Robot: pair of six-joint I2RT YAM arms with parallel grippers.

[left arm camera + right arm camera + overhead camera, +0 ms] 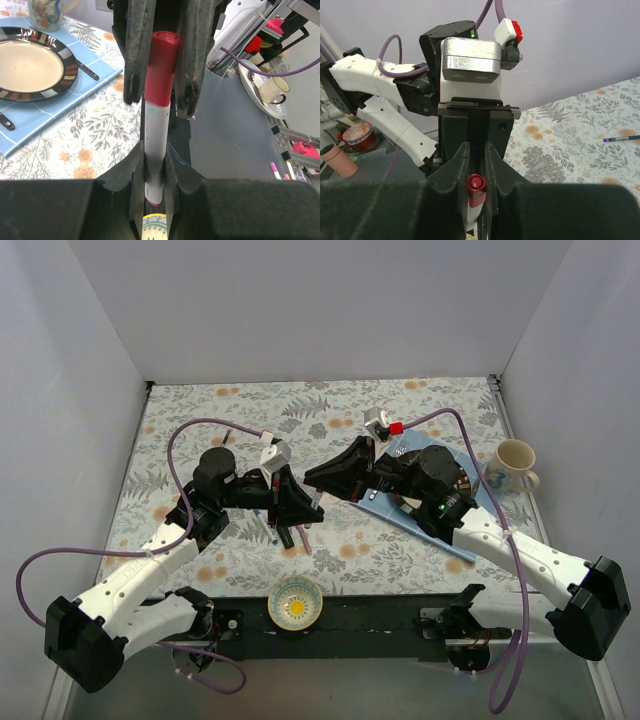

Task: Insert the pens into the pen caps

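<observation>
Inside lilac walls [320, 310], over the floral-cloth table [250, 410] just 6 o'clock of centre, we see the left end effector [155, 152] gripping a thin white pen [156, 130], and the right end effector [476, 150] pinching its red plastic cap [475, 184].

No legible text or markings

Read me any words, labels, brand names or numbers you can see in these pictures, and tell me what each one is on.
No text can be read in any view.
white pen with red cap: no print shows on either.
mug: blue decoration only, no letters I can make out.
silver camera housing: scuffed, no label visible.
dark-blue pen on the cloth: too small to tell.
</observation>
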